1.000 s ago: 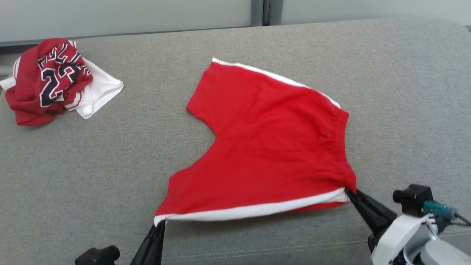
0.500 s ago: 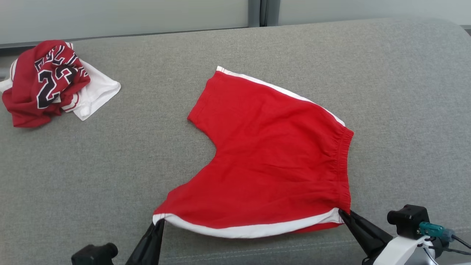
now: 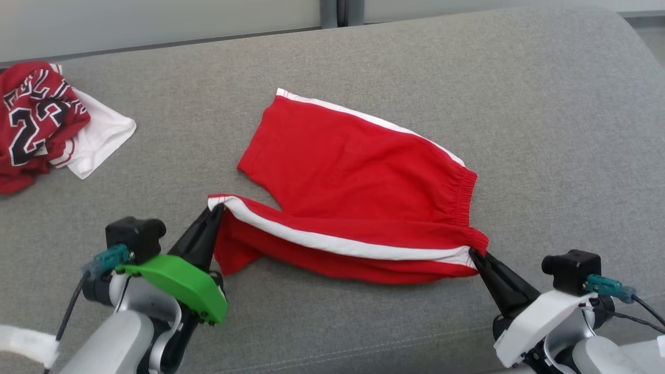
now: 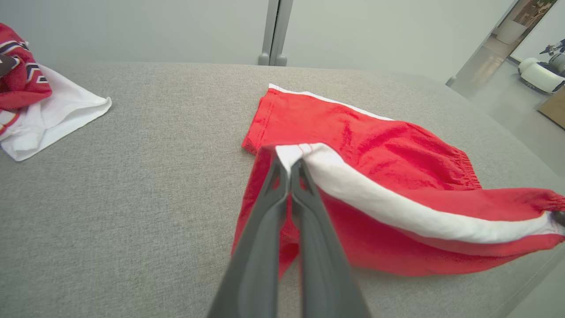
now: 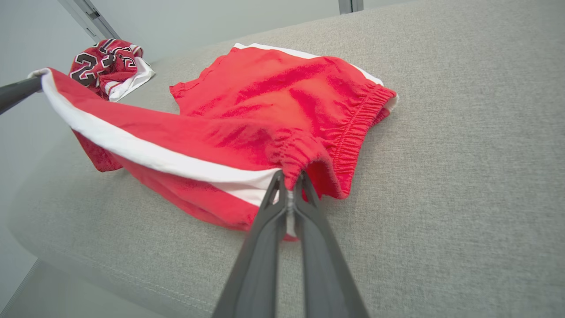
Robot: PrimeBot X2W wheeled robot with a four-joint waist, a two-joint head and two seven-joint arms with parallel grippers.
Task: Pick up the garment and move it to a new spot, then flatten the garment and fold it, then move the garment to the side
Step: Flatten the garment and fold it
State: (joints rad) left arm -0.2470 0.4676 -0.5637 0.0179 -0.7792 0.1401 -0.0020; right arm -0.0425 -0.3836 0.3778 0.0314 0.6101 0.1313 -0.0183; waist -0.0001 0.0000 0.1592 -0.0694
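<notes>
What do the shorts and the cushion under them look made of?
The shorts look like a soft, matte knit, cotton or polyester: they drape, crease, and pucker at the waistband. The cushion looks like grey woven upholstery, matte, with a coarse visible weave.

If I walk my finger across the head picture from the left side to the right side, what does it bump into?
jersey → left end effector → shorts → right end effector

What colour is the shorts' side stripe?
The stripe is white, shorts red; clearest in left wrist view.
</notes>
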